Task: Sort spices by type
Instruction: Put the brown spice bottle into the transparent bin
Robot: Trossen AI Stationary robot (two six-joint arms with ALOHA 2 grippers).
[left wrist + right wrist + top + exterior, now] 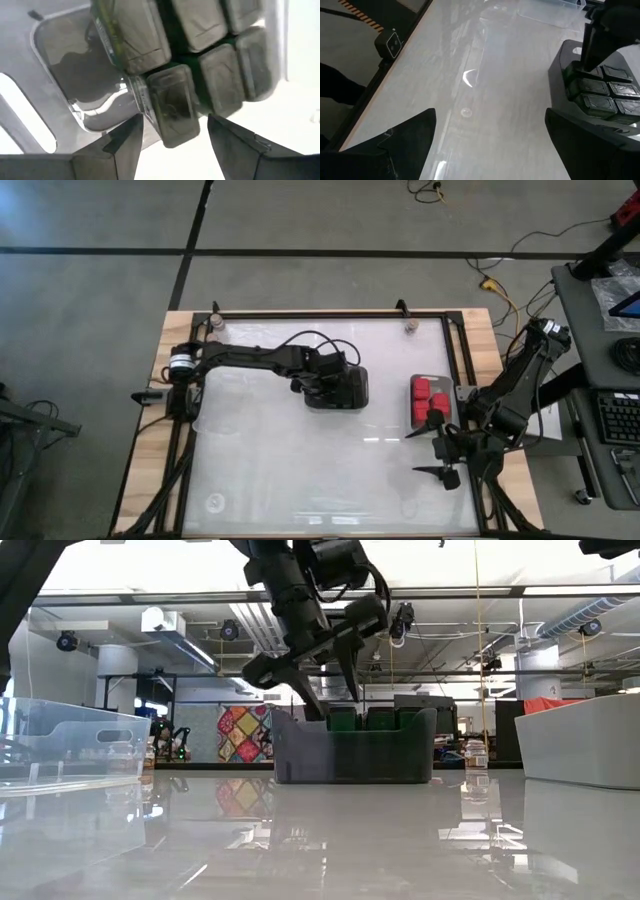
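we look down on a white table [300, 470] with a wooden border, both dark arms reaching over it. the left gripper [322, 388] hangs over the dark tray [357, 389] near the table's middle; in the low view its fingers [311, 703] are still above the tray's near wall. from the left wrist we see its two fingers parted to either side of a dark grey-black block [172, 106], with a gap showing between each finger and the block, so we read the claw as partly spread and not pressing on anything. that block lies in the tray beside further dark grey-black blocks [220, 75] packed in rows; some of their labels look green-edged, though the view is too blurred to be sure.

the right gripper [432, 450] waits near the table's right edge, its fingers spread wide and holding nothing, just beside a shallow tray [415, 416] that carries the bright red blocks [430, 395]. from the right wrist we see the dark tray and the left arm farther off. two small tan-topped jars [215, 323] [410, 327] stand at the table's far edge, well apart from each other. a clear tray [60, 740] stands at the left in the low view.
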